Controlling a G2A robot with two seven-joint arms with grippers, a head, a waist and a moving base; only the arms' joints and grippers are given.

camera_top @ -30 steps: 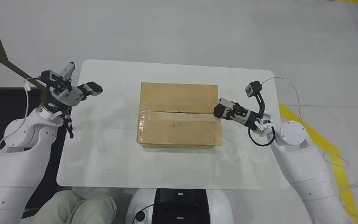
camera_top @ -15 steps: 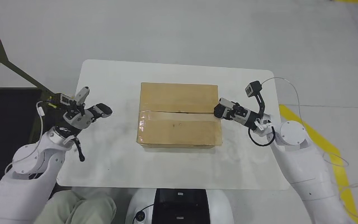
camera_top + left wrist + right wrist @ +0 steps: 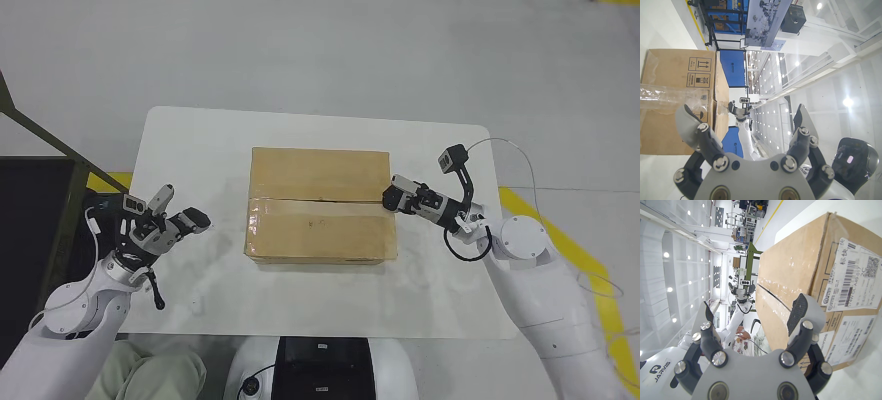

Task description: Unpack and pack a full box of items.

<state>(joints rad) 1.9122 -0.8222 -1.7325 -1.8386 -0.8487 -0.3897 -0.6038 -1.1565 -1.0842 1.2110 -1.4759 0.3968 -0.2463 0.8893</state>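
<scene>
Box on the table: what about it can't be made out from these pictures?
- Contents: top view, the box has its flaps shut over them.
- Seam: right wrist view, glare on the clear tape hides whether it is cut through.
- Contact: top view, the right pincer sits at the box's edge; its own body hides any touch.

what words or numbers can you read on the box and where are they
"Side Up": beside the two upward arrows on the box end, seen in the left wrist view.
"Stacking Limit": on the mark just below that.
"12": inside that stacking mark.
The shipping labels on the opposite end carry barcodes and a code square; their fine print is too small to read surely.
Box top: no print, just clear tape.
</scene>
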